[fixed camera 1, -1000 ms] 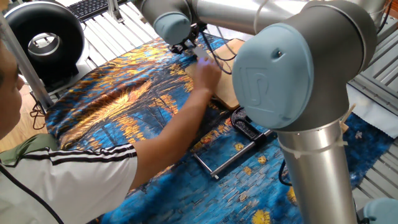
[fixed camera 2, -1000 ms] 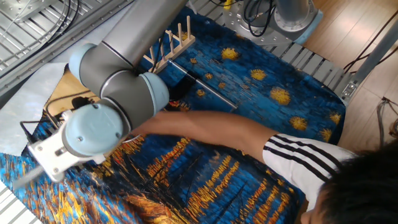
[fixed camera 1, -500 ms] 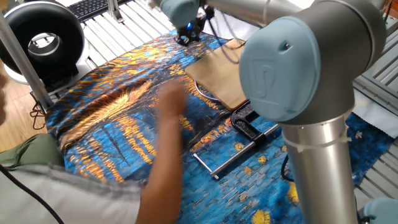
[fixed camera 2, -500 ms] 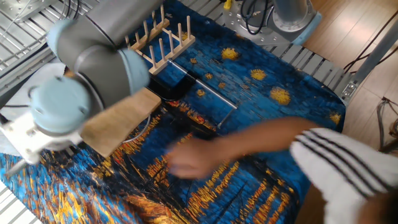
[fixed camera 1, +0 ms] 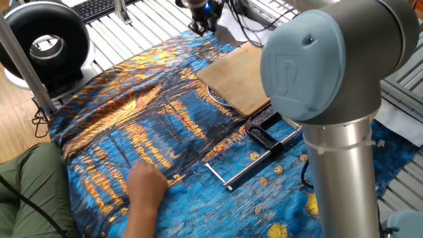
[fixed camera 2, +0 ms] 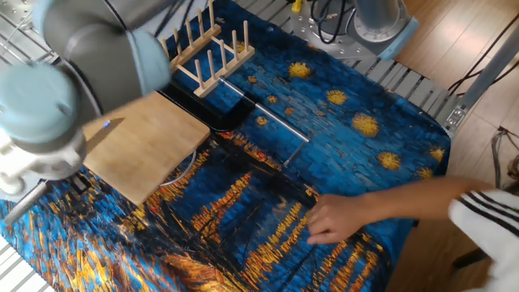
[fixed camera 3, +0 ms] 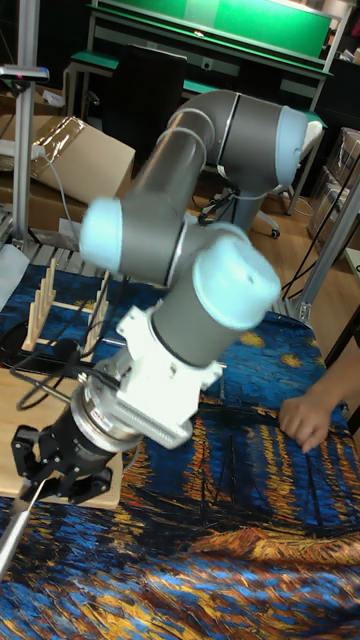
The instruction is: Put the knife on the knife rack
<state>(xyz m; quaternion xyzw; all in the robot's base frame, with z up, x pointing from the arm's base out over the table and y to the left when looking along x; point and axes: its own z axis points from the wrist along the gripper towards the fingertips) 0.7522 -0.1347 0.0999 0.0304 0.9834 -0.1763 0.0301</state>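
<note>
Knife rack point(fixed camera 2: 212, 50) pegs hold nothing; end effector point(fixed camera 3: 40, 470) holds a knife

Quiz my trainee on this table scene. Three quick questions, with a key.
1. True or false: a knife stands in the rack.
2. Fill in: the person's hand rests on the blue and gold ____.
3. Pick one. The board lies: A) right beside the clamp; B) on top of the rack; C) under the hand.

Key: 1. False, its pegs hold nothing. 2. Cloth. 3. A.
</note>
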